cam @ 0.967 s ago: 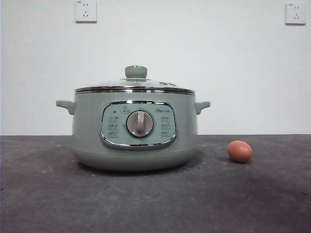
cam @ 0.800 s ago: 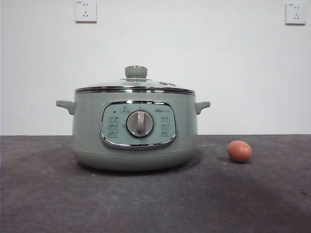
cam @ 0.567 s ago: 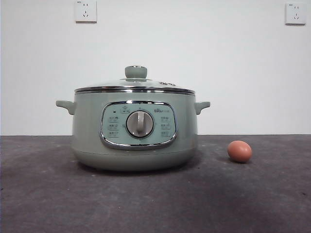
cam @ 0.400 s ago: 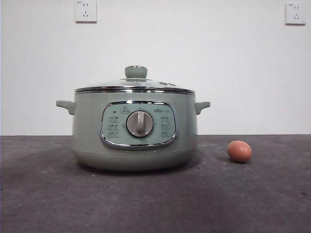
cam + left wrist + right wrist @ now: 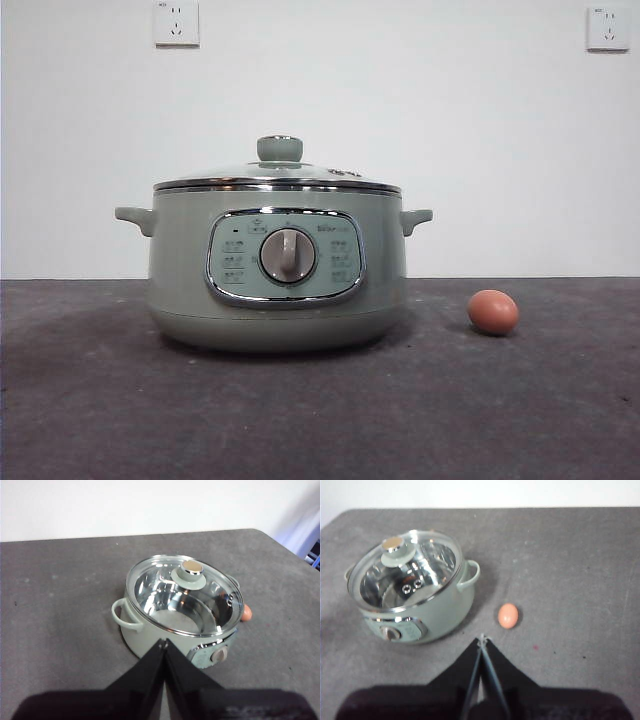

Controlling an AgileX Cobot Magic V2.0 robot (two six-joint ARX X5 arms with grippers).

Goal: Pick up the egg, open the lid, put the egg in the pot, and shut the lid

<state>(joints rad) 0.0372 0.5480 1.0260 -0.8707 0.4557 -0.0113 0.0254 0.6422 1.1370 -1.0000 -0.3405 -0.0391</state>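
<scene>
The sage-green pot (image 5: 277,265) stands on the dark table with the glass lid (image 5: 277,178) closed on it, knob (image 5: 280,148) on top. The reddish-brown egg (image 5: 494,312) lies on the table to the right of the pot, apart from it. In the left wrist view my left gripper (image 5: 163,643) is shut, high above the table beside the pot (image 5: 180,612); the egg (image 5: 246,612) peeks out behind it. In the right wrist view my right gripper (image 5: 482,641) is shut, high above the table, near the egg (image 5: 508,615) and the pot (image 5: 415,595). Neither arm shows in the front view.
The dark grey table (image 5: 320,400) meets a white wall with two sockets (image 5: 176,22) (image 5: 608,27). The table's far edge and a corner show in the left wrist view (image 5: 260,530).
</scene>
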